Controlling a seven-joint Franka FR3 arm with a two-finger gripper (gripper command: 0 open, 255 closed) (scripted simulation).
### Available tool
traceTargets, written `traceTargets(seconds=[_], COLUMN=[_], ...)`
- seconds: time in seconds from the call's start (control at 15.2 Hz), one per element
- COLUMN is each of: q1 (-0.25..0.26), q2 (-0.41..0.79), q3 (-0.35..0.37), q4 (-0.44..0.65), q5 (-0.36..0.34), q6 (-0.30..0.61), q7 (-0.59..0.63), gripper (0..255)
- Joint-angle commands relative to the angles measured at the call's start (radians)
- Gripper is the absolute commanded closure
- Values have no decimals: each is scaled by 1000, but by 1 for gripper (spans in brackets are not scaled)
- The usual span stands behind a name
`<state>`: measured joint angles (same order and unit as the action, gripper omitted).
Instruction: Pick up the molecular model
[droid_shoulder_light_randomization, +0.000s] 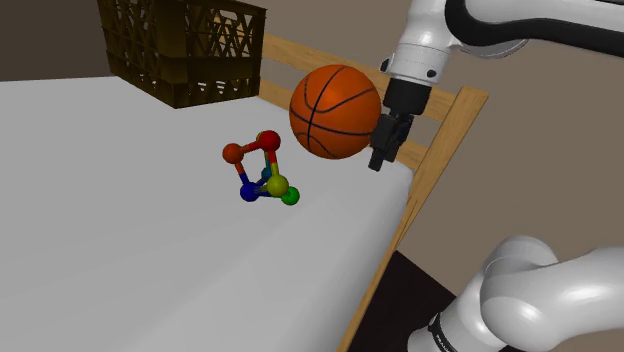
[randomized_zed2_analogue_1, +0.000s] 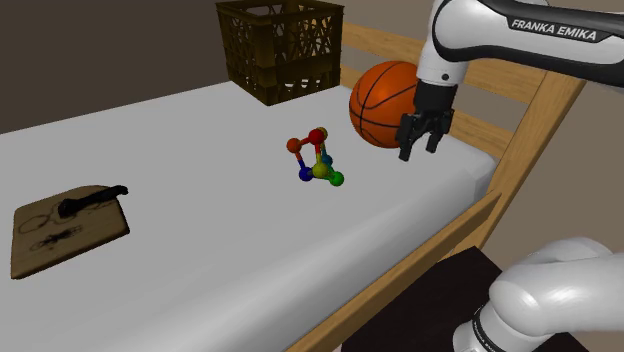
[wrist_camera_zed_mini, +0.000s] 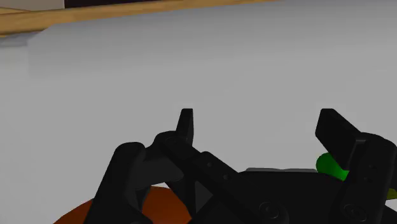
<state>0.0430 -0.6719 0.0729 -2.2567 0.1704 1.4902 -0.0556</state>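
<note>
Molecular model (droid_shoulder_light_randomization: 262, 168): a small cluster of red, orange, blue, yellow and green balls joined by thin rods. It sits on the white bed (droid_shoulder_light_randomization: 120, 250), near the basketball but apart from it.
Handling: I judge it light and stiff. The rod joints may pop apart under a hard squeeze, and the round balls could slip from my fingers.
Where to hold: I would come from above and close gently across a rod or around one upper ball.
My hand (randomized_zed2_analogue_1: 421, 148): fingers spread wide with nothing between them. It hangs above the bed, off to the model's side toward the wooden frame.
Basketball (droid_shoulder_light_randomization: 335, 112): orange with black seams, just beside my hand. It would probably roll if nudged.
Bed frame (droid_shoulder_light_randomization: 440, 150): a light wood rail.
Crate (droid_shoulder_light_randomization: 185, 50): dark brown lattice, at the bed's far end.
Board (randomized_zed2_analogue_1: 65, 235): tan, with a black item on it, well apart from the model.
Writing: "FRANKA EMIKA" on my arm (randomized_zed2_analogue_1: 555, 30). I cannot read the marks on the board.
</note>
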Motion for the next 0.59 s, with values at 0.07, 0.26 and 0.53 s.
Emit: traceTargets(seconds=[0.07, 0.26, 0.53], q1=[17, 31, 46], q2=[88, 175, 298], q3=[48, 92, 149], q4=[94, 189, 331], q5=[27, 44, 51], q6=[6, 11, 10], q7=[51, 99, 167], gripper=[0, 0, 0])
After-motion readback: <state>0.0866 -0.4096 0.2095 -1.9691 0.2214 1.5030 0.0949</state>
